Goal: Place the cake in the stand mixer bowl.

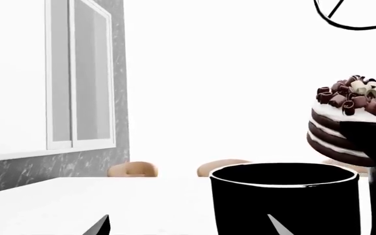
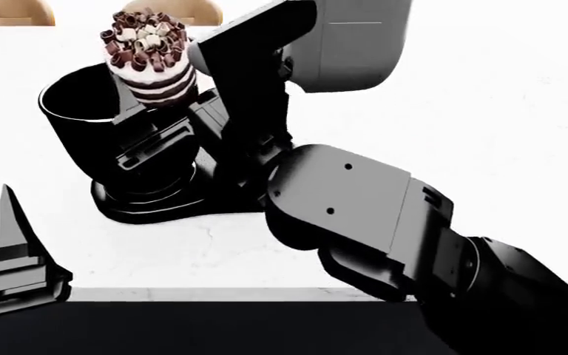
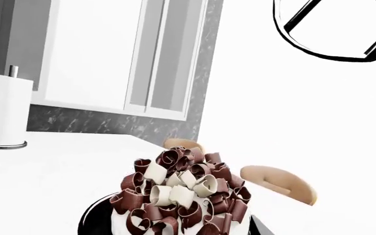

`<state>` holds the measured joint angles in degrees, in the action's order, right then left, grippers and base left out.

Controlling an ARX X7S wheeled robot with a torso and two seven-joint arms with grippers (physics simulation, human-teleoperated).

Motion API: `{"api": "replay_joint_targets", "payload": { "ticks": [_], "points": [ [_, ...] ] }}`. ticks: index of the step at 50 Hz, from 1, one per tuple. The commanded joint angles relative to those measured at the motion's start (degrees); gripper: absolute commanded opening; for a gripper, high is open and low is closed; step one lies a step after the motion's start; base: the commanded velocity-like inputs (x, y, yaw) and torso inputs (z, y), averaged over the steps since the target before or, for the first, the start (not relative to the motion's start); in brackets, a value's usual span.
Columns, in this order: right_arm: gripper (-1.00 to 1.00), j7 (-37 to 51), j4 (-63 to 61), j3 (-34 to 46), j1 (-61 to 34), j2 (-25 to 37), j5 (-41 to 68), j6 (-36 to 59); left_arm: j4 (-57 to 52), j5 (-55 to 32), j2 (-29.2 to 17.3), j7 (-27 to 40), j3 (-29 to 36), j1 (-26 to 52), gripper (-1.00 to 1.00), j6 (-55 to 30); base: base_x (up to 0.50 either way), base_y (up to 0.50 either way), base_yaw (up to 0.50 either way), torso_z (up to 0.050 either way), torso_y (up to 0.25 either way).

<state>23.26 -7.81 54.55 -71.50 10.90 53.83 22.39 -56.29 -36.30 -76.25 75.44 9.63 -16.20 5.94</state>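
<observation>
Clamping the cake (image 2: pixel 149 58) upright between its jaws, the right gripper (image 2: pixel 154 100) holds it just above the bowl (image 2: pixel 77 118) rim, toward the mixer side. Left gripper (image 2: pixel 8 255) idles nearby, its jaw state unclear.

Home kitchen: paper-towel roll (image 3: pixel 6 110), stand mixer (image 2: pixel 156 200) (window (image 1: pixel 80 73) behind).

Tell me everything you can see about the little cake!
The cake is small and round, with dark chocolate layers and white cream between them, and a pile of brown and white curls on top. It sits upright, held up in the air by the right gripper, whose black fingers press its sides. It hangs just above the rim of the big shiny black bowl, not inside it yet.
</observation>
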Motion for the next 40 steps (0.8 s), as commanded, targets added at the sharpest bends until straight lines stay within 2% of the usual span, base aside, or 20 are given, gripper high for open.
{"api": "replay_joint_targets", "payload": {
  "ticks": [1,25,40],
  "points": [
    [-1.00,-4.3,7.7,-1.9,-4.4,-3.2,-3.0,-0.4,0.5,0.0,-0.1,-0.1,-0.6,-0.9,1.00,0.8,0.00,0.00,0.00,0.000,0.000],
    [-1.00,-8.2,23.9,0.7,-8.2,-10.5,-4.3,-5.3,0.9,0.3,0.9,-1.0,-0.4,-0.9,1.00,0.5,0.00,0.00,0.00,0.000,0.001],
    [-1.00,-4.5,33.7,17.7,-15.6,-10.8,9.3,-18.4,0.9,0.2,1.5,-1.4,-0.3,-0.5,1.00,0.1,0.00,0.00,0.00,0.000,0.001]
  ]
}}
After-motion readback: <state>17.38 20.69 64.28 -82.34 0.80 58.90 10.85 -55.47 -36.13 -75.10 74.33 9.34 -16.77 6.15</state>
